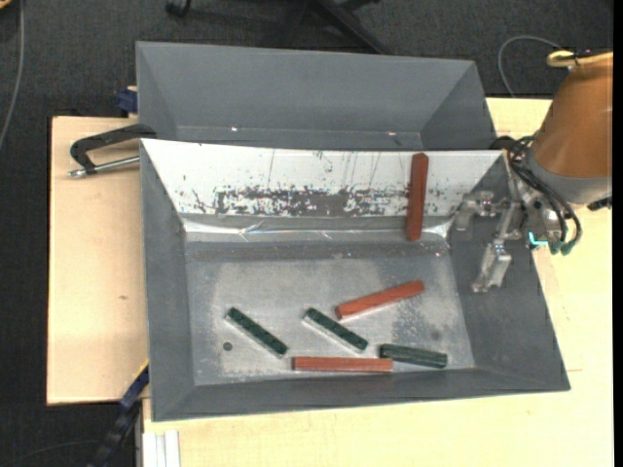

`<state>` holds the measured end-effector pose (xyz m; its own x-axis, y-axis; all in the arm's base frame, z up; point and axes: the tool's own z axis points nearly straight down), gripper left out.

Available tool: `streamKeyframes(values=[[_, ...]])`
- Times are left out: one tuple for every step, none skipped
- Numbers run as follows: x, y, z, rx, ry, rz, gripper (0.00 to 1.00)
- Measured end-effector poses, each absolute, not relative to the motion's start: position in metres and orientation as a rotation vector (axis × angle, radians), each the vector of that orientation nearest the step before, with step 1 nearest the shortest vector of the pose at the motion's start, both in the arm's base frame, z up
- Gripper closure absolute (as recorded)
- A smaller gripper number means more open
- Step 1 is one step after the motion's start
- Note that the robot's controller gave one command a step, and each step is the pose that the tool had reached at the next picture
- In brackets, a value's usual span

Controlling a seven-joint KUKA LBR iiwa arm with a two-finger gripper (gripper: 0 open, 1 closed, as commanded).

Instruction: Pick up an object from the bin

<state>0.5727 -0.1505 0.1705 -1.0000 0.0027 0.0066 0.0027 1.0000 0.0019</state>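
Six loose sticks in grey bin (165,261), two colours, even split.
Red: three. First red stick (418,197) up on end against back wall; second red stick (380,300) slanted on floor, right of middle; third red stick (341,364) flat near front wall.
Dark green: three. First green stick (256,331) at left; second green stick (336,329) in middle; third green stick (413,356) at right, near front.
One small dark spot (227,347) on floor beside left green one, too small to tell what.
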Motion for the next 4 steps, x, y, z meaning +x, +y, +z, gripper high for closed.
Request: streamKeyframes(values=[[0.576,-0.143,0.167,0.006,-3.153,0.007,0.0],[0.577,-0.054,0.072,0.139,-3.14,-0.002,0.0],[0.589,-0.056,0.132,0.305,-3.13,0.0,0.0],[0.576,-0.049,0.083,0.164,-3.137,0.0,0.0]])
